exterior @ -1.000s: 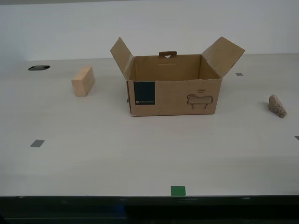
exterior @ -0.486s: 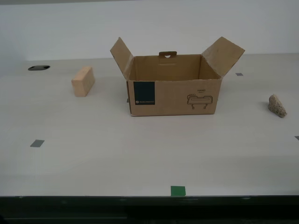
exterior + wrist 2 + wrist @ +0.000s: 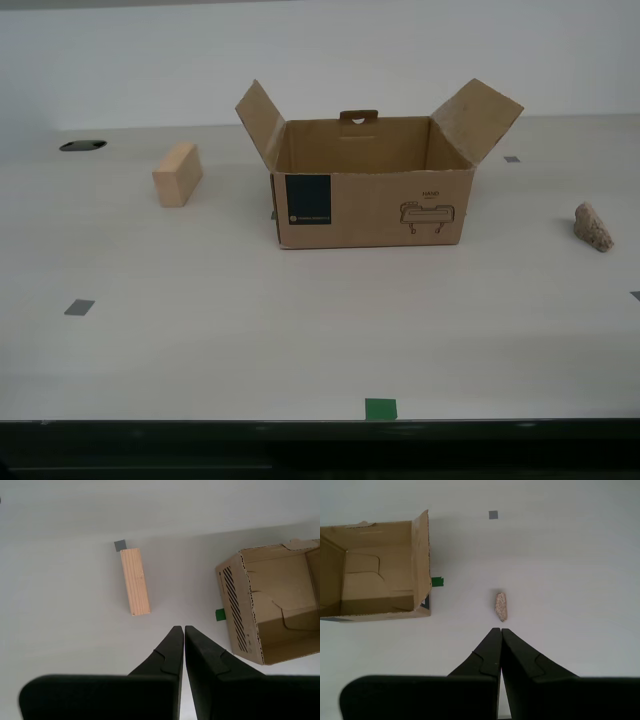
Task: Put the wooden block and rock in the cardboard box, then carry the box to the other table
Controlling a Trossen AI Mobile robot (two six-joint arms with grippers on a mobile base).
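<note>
- Nothing on the worktop has shifted between the earlier exterior frames and now; block, box and rock occupy the same positions.
- Wooden block [image 3: 177, 174]: lies flat on the worktop, toward the exterior view's left edge, well apart from the box. In the second wrist view the wooden block [image 3: 135, 581] lies lengthwise ahead of the fingertips, one end touching a grey tape square [image 3: 120, 545].
- Rock [image 3: 593, 227]: rests on the worktop at the exterior view's right, well apart from the box. In the first wrist view the rock [image 3: 500, 606] sits just ahead of the fingertips.
- Cardboard box [image 3: 372, 193]: stands upright mid-worktop, side flaps raised, interior empty as far as visible, blue label facing the front edge.
- My second gripper [image 3: 180, 629]: fingertips closed against each other, holding nothing, poised above the worktop short of the block.
- My first gripper [image 3: 496, 631]: fingertips likewise together, holding nothing, above the worktop short of the rock.
- Neither arm appears in the exterior view.
- Step in hand, as judged: the approach before the first pick; no item is loaded yet.
- Next move calls for: spreading the jaws wider than the target, descending to straddle the block across its narrow width or the rock across its thin axis, then closing.
- Green tape mark [image 3: 380, 408]: at the worktop's front edge, clear of all items.
</note>
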